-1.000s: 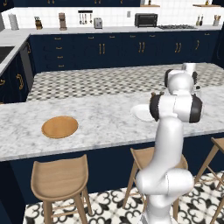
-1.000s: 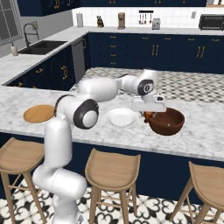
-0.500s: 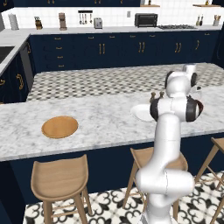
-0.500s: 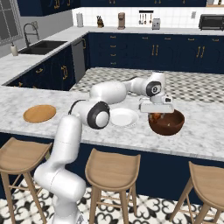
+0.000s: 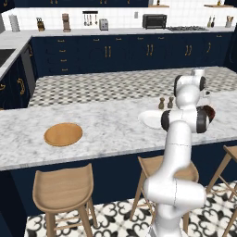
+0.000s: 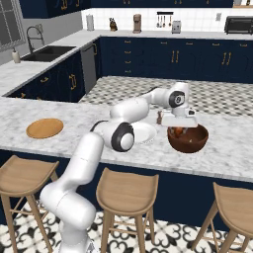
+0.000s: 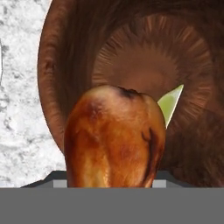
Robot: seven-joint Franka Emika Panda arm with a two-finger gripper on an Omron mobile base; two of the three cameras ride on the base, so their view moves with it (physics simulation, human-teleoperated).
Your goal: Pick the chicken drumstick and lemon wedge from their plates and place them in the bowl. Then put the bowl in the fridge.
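My gripper (image 6: 179, 128) hangs just over the dark wooden bowl (image 6: 190, 144), shut on the reddish-brown chicken drumstick (image 6: 176, 132). In the hand view the drumstick (image 7: 113, 135) stands close in front and hides my fingertips, with the bowl (image 7: 65, 61) right below it. A yellow-green lemon wedge (image 7: 171, 105) lies inside the bowl, partly behind the drumstick. The white plate (image 6: 146, 133) sits just left of the bowl, half hidden by my arm. The tan wooden plate (image 6: 44, 128) lies far left on the counter. The fridge is out of view.
Two small dark shakers (image 6: 159, 117) stand behind the white plate. The marble island's front edge (image 6: 148, 163) runs above several wooden stools (image 6: 127, 187). Navy cabinets and a sink (image 6: 44, 51) line the far walls.
My gripper has carried the drumstick to the right, from beside the bowl's left rim to over the bowl. The plates and bowl have stayed put.
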